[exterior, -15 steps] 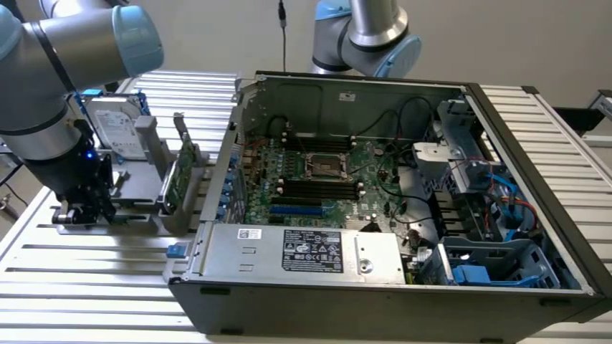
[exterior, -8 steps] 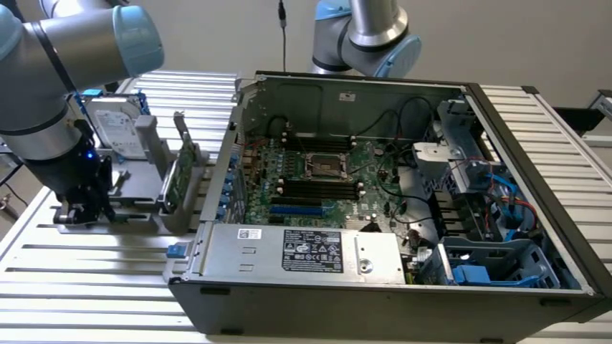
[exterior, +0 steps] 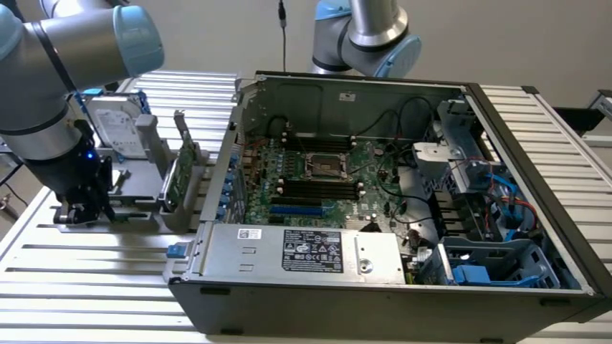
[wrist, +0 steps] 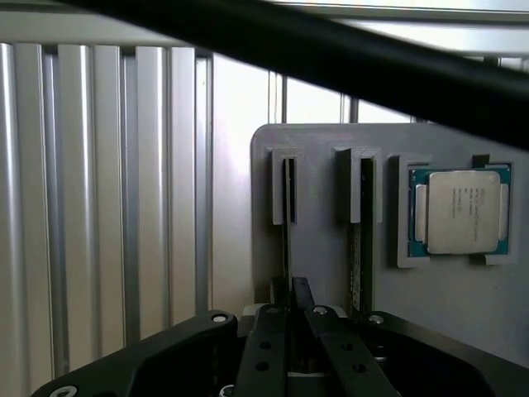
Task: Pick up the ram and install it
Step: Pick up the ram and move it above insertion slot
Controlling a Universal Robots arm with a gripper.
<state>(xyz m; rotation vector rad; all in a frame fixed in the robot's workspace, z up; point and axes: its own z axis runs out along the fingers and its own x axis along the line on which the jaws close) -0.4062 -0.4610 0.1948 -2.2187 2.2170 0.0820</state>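
The ram stands on edge in one slot of a grey holder, seen as a thin dark-green strip. My gripper is down over the near end of this stick, its black fingers drawn together on either side of it. A second stick stands in the neighbouring slot. In the exterior view my gripper is low at the holder, at that view's left of the open computer case. The motherboard inside has long black slots.
A square silver processor lies in the holder's pocket beside the sticks. A broad green expansion card and a hard drive stand upright in the holder. A second arm stands behind the case. Cables crowd the case's right side.
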